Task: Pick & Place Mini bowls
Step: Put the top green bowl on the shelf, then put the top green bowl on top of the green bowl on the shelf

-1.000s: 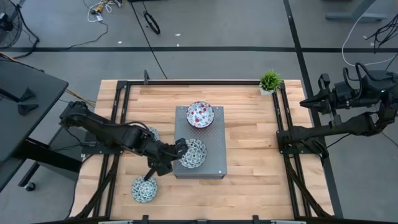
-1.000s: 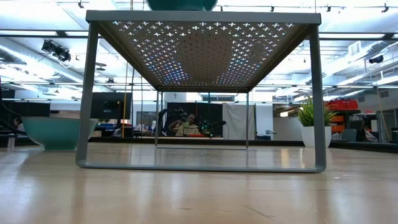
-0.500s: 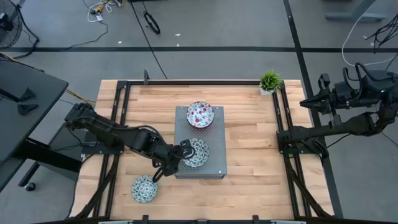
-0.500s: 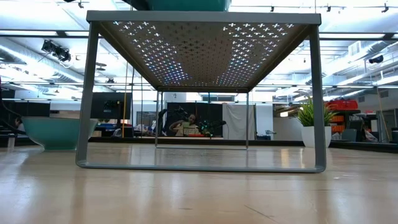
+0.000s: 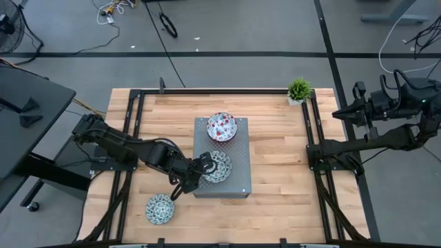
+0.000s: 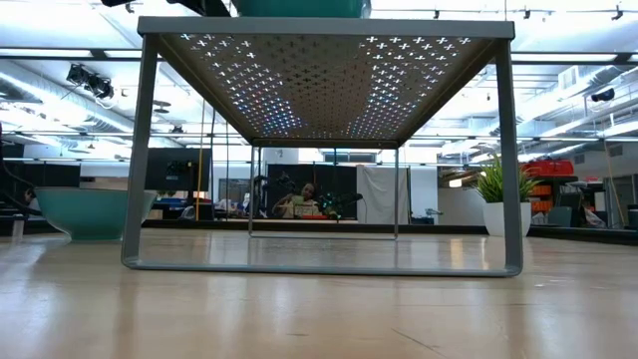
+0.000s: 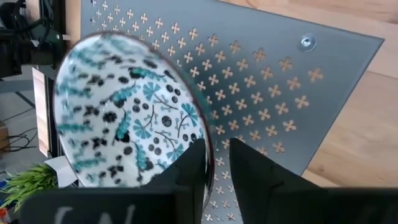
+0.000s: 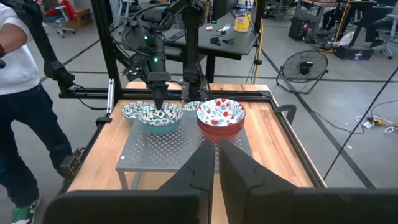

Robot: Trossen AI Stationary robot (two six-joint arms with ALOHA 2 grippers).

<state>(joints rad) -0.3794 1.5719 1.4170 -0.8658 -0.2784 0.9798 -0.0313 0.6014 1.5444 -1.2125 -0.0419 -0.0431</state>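
Note:
A blue-green mini bowl (image 5: 219, 167) sits by its base on the near part of the grey perforated box (image 5: 238, 180). A red-speckled mini bowl (image 5: 222, 127) stands on the box's far end. Another blue-green mini bowl (image 5: 159, 209) rests on the table near the front left. My left gripper (image 7: 217, 165) is open at the left rim of the bowl on the box. One finger (image 7: 189, 171) is inside the rim and the other (image 7: 252, 177) outside. My right gripper (image 5: 335, 114) hangs shut beyond the table's right edge, holding nothing. My left gripper straddles the blue-green bowl's left rim (image 7: 207, 140), coming slanting down from the table's left. A gap shows between the rim and the outer finger. Whether the inner finger touches the bowl's wall, I cannot tell. The bowl stands upright on the box top.
A small green potted plant (image 5: 299, 89) stands at the far right corner. Black rails (image 5: 313, 148) run along the table's left and right sides. Bare wood lies right of the box. A person (image 8: 18, 74) stands beyond the table's near side.
My left gripper has moved down and a little toward the table's right with the blue-green bowl. The bowl hung just above the box before. Now it sits level on the box top.

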